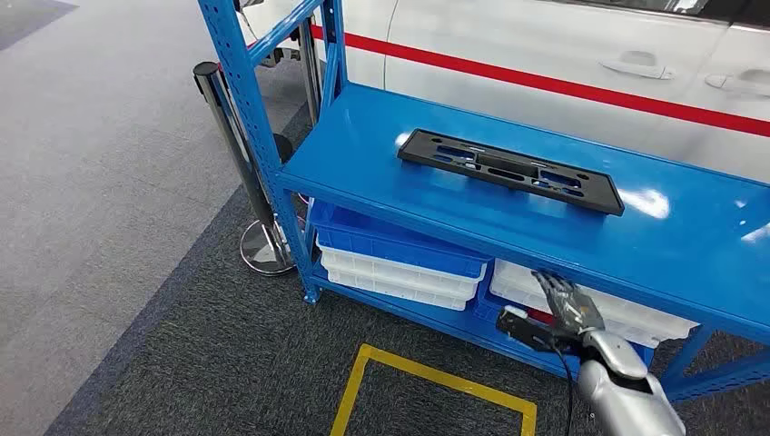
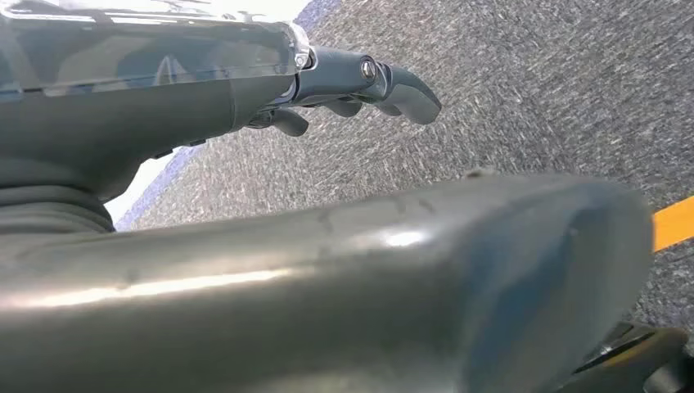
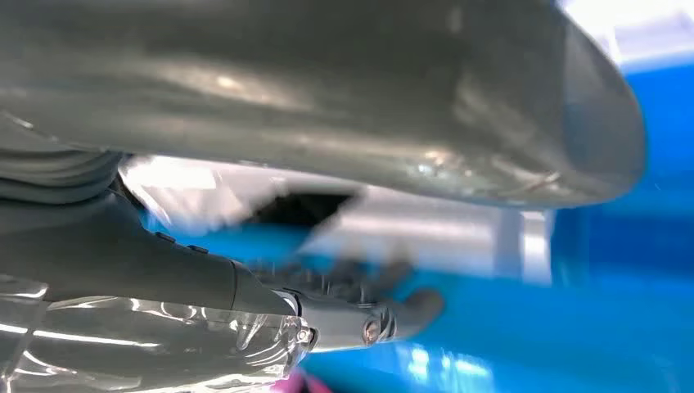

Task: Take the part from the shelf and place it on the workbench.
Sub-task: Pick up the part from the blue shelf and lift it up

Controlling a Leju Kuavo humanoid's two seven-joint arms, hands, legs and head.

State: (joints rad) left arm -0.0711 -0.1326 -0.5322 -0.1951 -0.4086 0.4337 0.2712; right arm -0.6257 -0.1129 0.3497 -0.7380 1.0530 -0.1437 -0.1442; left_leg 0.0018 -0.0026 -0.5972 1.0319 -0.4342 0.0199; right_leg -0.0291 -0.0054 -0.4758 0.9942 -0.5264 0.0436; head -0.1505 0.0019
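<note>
Head view, your stock as it stands: one black part, a long flat plate with slotted cut-outs, lying flat on the top level of one blue shelf, toward the back, with nothing touching it. Under that level you have one blue bin stacked on white trays at the left, and further white trays at the right. One black stanchion post with a round chrome base stands just beside the shelf's left upright. One white car body with a red stripe sits behind the shelf. One yellow outline is marked on the dark carpet in front. Your right hand is raised before the shelf's front edge, below the part and well apart from it, fingers spread and holding nothing. In the left wrist view your left hand hangs over grey carpet, fingers loosely extended, empty.
</note>
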